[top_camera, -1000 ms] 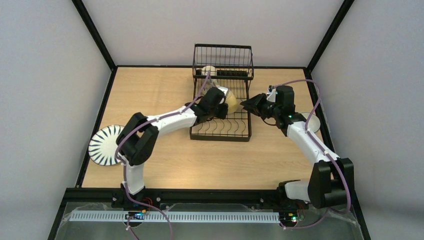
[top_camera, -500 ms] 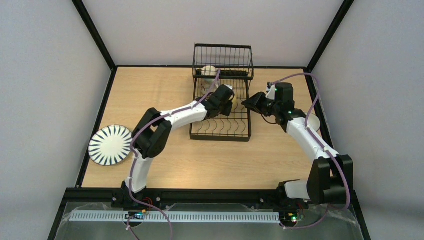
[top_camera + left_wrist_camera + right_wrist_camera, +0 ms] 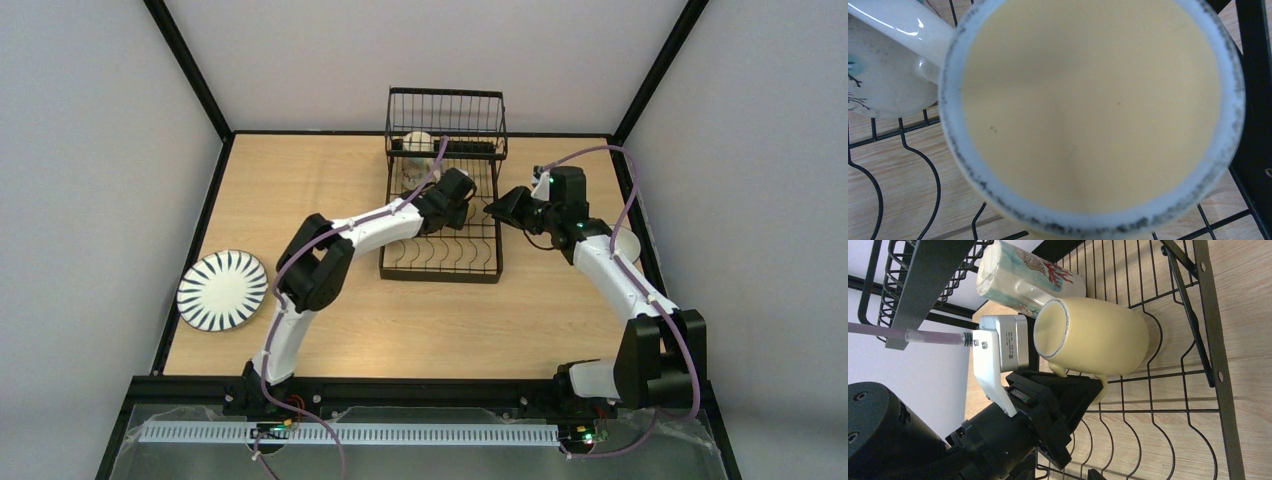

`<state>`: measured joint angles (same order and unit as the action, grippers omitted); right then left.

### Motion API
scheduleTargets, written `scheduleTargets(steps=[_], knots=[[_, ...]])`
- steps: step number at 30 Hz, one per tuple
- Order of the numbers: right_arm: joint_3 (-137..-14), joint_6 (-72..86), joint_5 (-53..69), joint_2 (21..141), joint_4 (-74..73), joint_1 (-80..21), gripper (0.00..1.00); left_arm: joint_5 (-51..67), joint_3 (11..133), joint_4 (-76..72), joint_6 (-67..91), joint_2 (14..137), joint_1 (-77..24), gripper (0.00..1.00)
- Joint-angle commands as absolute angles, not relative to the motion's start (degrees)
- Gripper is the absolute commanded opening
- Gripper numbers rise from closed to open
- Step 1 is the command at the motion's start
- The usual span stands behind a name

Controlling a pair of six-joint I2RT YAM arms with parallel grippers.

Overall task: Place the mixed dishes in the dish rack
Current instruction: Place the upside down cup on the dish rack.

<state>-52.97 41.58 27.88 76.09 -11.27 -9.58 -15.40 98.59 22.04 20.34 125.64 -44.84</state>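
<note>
Left claw [image 3: 1083,390] is pinched on the handle of the yellow mug [image 3: 1098,340]. The mug lies on its side on the lower level of the dish rack [image 3: 440,275], close against the beige mug [image 3: 1028,270], with its base turned back at that claw's wrist and its long axis in line with the forearm. That arm stretches from its base across the desk [image 3: 300,180] into the rack, so letting go looks like its job, while the right claw [image 3: 497,208] hovers just outside the rack's right side, seemingly parted and empty.

Wooden table [image 3: 300,180]: dish rack [image 3: 442,272], striped plate [image 3: 222,290].
</note>
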Motion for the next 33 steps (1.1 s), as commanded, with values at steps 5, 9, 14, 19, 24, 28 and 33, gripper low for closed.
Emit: scheduleTargets(steps=[5,9,14,19,24,28,33], knots=[[-52.4,40.2,28.4,76.1,-12.1,-9.3,0.62,-17.8,103.6,22.1,22.0,127.3,-45.2,0.16],[-51.9,40.0,28.5,75.6,-12.2,-9.3,0.62,-17.7,103.9,21.9,22.6,127.6,-45.2,0.28],[-51.6,39.6,28.8,75.3,-12.6,-9.3,0.62,-17.8,104.0,21.7,22.9,127.7,-45.3,0.44],[-51.2,39.3,29.2,75.1,-12.6,-9.3,0.63,-17.7,104.2,21.8,22.9,127.6,-45.5,0.48],[-51.2,38.9,29.4,74.9,-12.8,-9.3,0.63,-18.4,104.0,22.8,23.2,127.1,-45.9,0.51],[-51.3,38.9,29.6,74.7,-13.0,-9.3,0.63,-18.5,103.3,22.9,23.3,126.6,-46.1,0.49],[-50.9,38.8,29.5,74.0,-13.3,-9.3,0.63,-18.5,101.9,22.3,23.5,126.0,-46.1,0.38]])
